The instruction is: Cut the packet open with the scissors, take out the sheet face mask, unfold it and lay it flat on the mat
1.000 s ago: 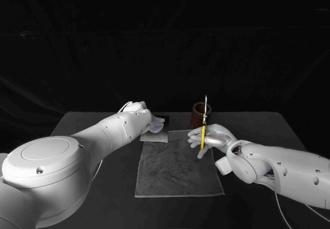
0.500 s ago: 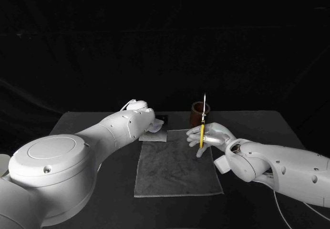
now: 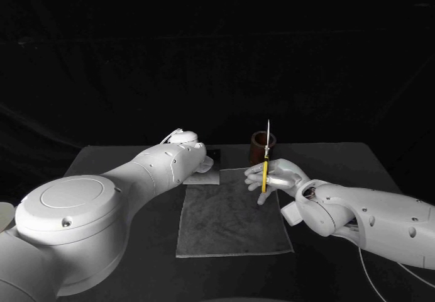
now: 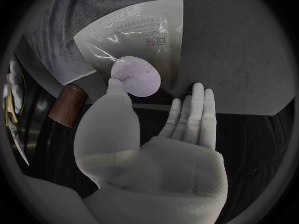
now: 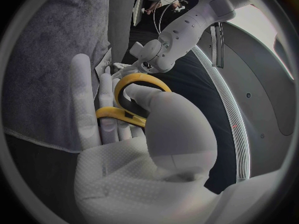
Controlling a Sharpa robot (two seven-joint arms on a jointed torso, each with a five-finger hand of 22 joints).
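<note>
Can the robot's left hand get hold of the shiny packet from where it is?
Probably yes: the left hand is right at the packet, thumb over its face, and only a pale purple oval piece lies between them.

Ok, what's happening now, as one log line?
left hand: thumb over packet | right hand: holds scissors upright | packet: looks uncut, at mat corner

Mat (image 3: 234, 217): near and middle parts bare, open from above. Far left corner is blocked. The packet (image 3: 203, 179) lies there with the left hand (image 4: 156, 129) over it, and the left arm (image 3: 136, 176) slants in from the mat's left side. At the far right edge the right hand (image 3: 281, 178) grips the scissors (image 3: 264, 170) upright, blades pointing up. A brown cylinder (image 3: 261, 146) stands just beyond the far right corner.
</note>
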